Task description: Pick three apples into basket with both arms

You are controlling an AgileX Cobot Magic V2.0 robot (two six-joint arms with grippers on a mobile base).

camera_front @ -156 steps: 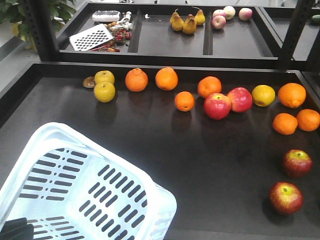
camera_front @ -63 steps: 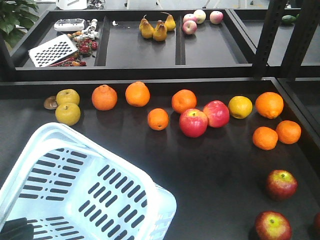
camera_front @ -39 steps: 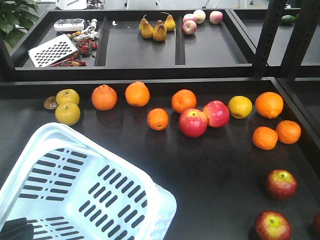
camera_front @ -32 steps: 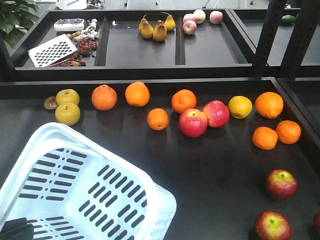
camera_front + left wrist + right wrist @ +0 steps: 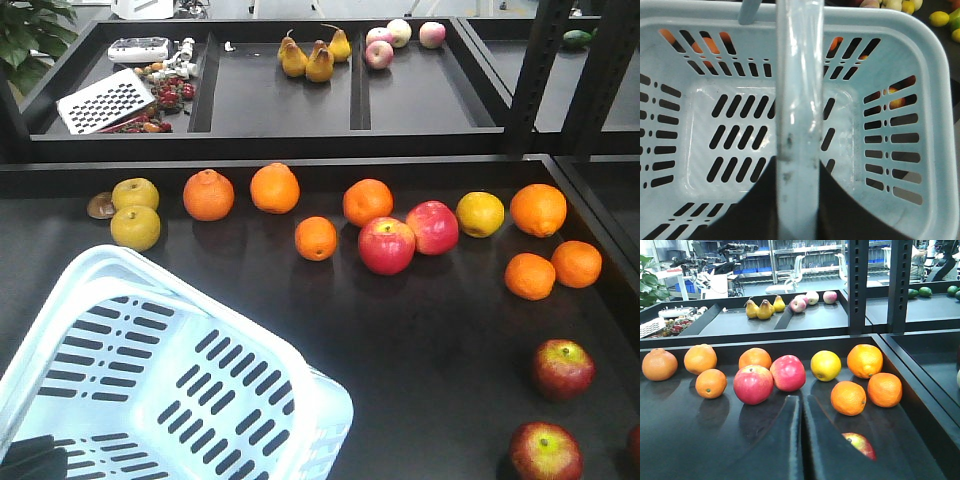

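Note:
The pale blue basket (image 5: 150, 380) sits at the front left and holds no fruit. In the left wrist view my left gripper (image 5: 797, 200) is shut on the basket's handle (image 5: 799, 90), with the black jaws on either side of it. Two dark red apples (image 5: 562, 369) (image 5: 545, 452) lie at the front right, and a sliver of a third (image 5: 634, 440) shows at the frame edge. My right gripper (image 5: 801, 399) is shut and empty, low over the surface. One dark apple (image 5: 860, 444) peeks out behind its right finger.
Two brighter pink-red apples (image 5: 386, 245) (image 5: 432, 227) lie mid-table among several oranges (image 5: 316, 238) and yellow fruit (image 5: 481, 213). A raised back shelf (image 5: 280, 110) holds pears, apples and a grater. A black post (image 5: 535, 70) stands at the right.
Since 2.5 s ago the front view has shifted, so the fruit sits further left and lower in frame. Over the last second nothing has moved.

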